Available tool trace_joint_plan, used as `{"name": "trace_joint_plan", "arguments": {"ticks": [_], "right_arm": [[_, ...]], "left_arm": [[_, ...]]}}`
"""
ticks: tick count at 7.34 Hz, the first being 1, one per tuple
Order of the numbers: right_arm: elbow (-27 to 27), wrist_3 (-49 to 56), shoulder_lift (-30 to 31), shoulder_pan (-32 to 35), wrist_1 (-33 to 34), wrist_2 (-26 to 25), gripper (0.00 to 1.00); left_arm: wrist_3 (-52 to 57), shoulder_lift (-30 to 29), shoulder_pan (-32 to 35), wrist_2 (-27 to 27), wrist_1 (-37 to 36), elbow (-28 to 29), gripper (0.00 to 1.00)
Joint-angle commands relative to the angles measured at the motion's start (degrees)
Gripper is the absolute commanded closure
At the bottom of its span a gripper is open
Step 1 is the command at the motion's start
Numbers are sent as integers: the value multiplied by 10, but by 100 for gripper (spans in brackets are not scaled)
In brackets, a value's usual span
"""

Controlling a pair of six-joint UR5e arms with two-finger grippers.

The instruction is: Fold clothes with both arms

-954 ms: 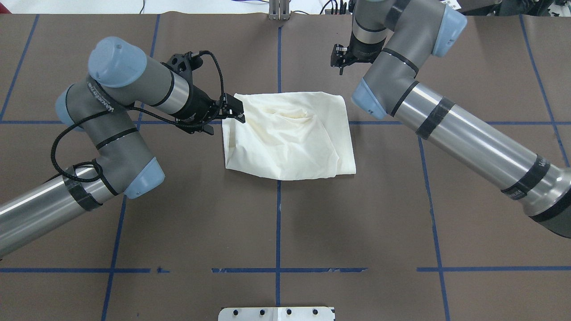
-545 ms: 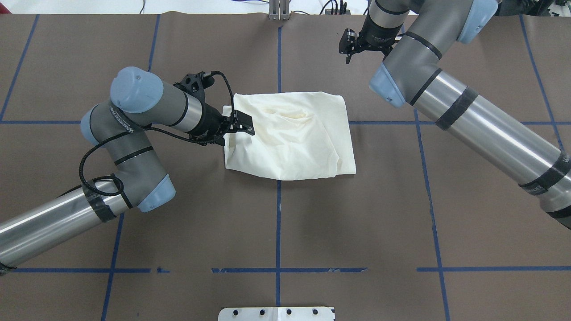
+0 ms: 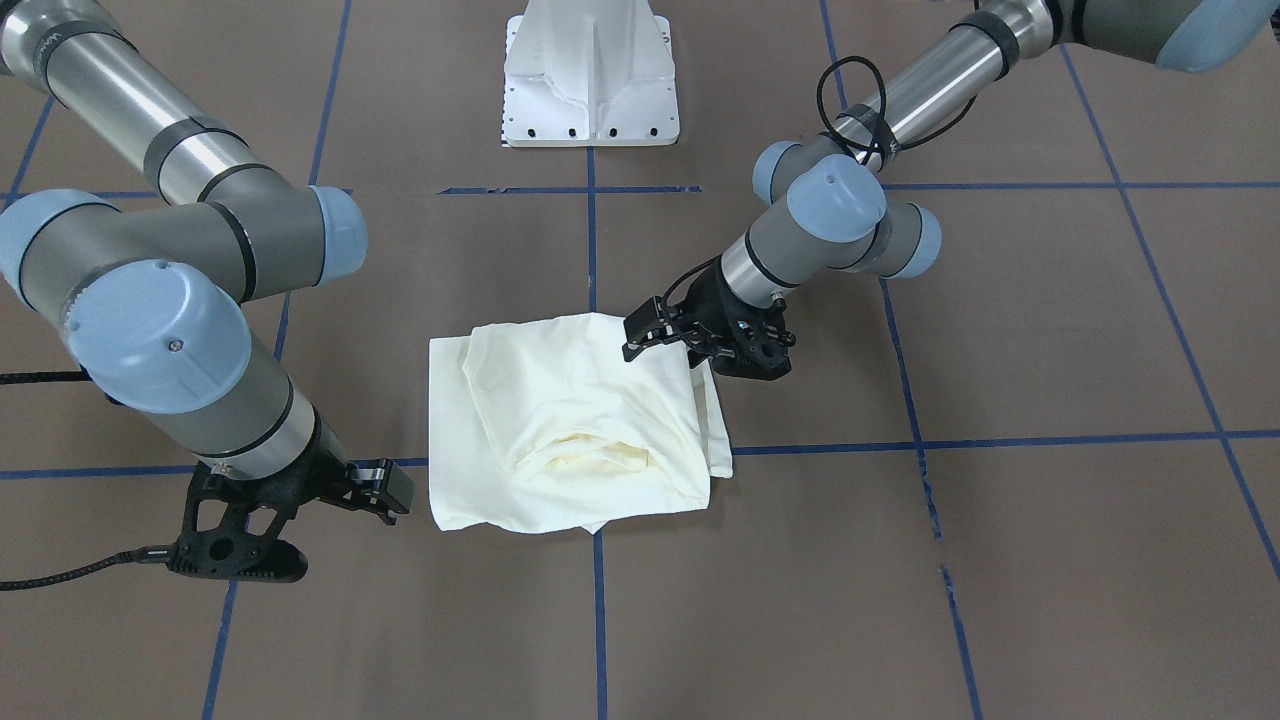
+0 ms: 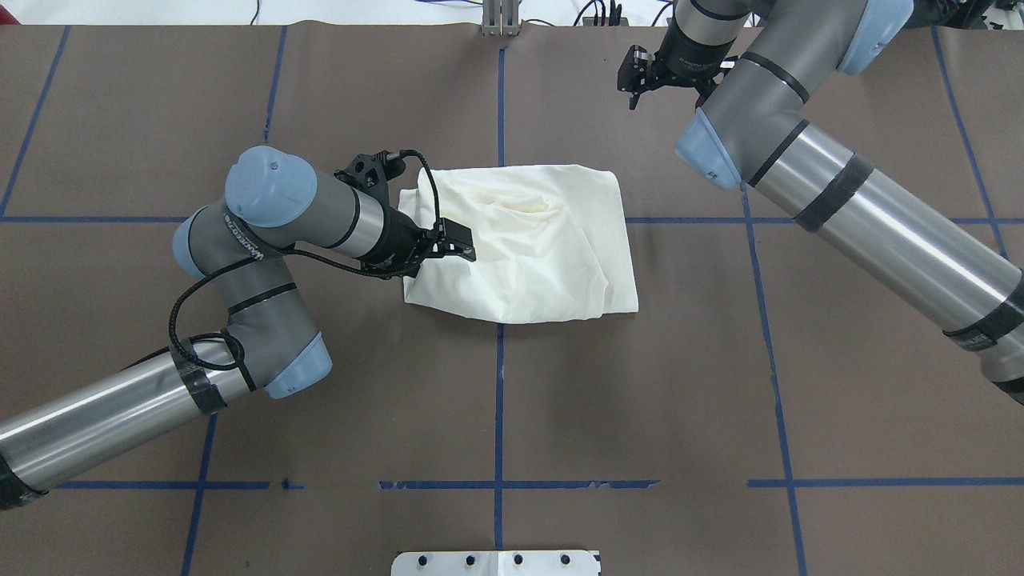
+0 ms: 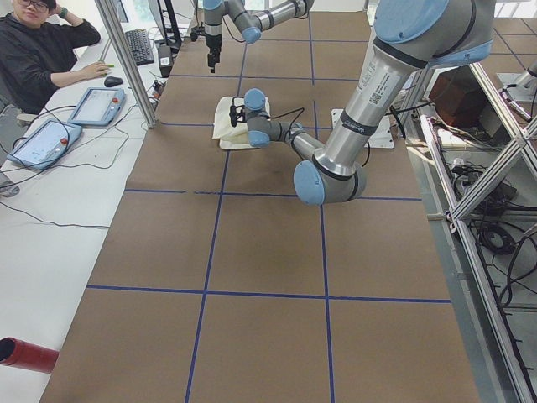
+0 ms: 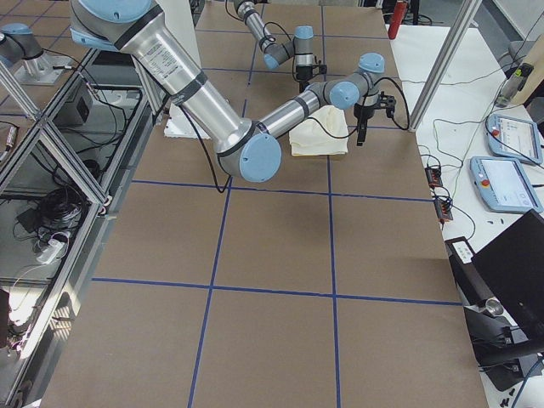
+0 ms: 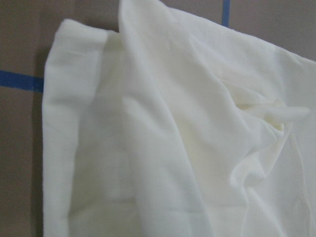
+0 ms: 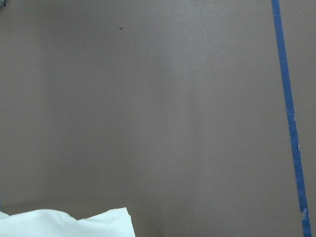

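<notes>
Well, the table (image 4: 640,400) fills every view, brown and crossed by blue tape (image 4: 498,400). My right arm (image 4: 880,224) is the biggest thing over it, and its shoulder end is cut off at the overhead view's edge. My left arm (image 4: 104,416) is cut off the same way on the other side, and its elbow is bent back toward the shirt.

The shirt (image 4: 536,248) lies folded into a rough rectangle across the centre tape line, a little toward the far side of the table from my base. Only plain cream cloth faces up, so I can see no print or lettering. A puckered crease sits near its middle. The layers underneath are hidden.

My base (image 3: 590,90) shows in part from the front, but only its edge shows in the overhead view.

My left claw (image 4: 462,246) is over the shirt, in from its left edge and low above the cloth. Cloth fills the left wrist camera and no fingers show there. I cannot tell whether this claw is wide or narrow, but it is not pinching fabric.

My right claw (image 3: 398,490) hangs over bare table, just off the shirt's far right corner and apart from it. Its wrist camera catches only that corner at the bottom edge. The fingers read as one dark block, so I cannot tell their gap either.
</notes>
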State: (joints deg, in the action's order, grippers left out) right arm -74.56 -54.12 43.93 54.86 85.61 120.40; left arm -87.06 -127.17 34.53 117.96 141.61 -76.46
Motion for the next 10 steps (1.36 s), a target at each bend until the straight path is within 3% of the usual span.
{"name": "trace_joint_plan", "arguments": {"ticks": [1, 8, 10], "right_arm": [[-10, 1, 9, 3, 0, 0, 0], [-9, 1, 10, 5, 0, -1, 0], [-9, 2, 10, 5, -1, -1, 0]], "left_arm": [[-24, -3, -24, 0, 18, -3, 0], [-65, 37, -120, -22, 17, -96, 0], [-65, 112, -121, -14, 10, -180, 0]]}}
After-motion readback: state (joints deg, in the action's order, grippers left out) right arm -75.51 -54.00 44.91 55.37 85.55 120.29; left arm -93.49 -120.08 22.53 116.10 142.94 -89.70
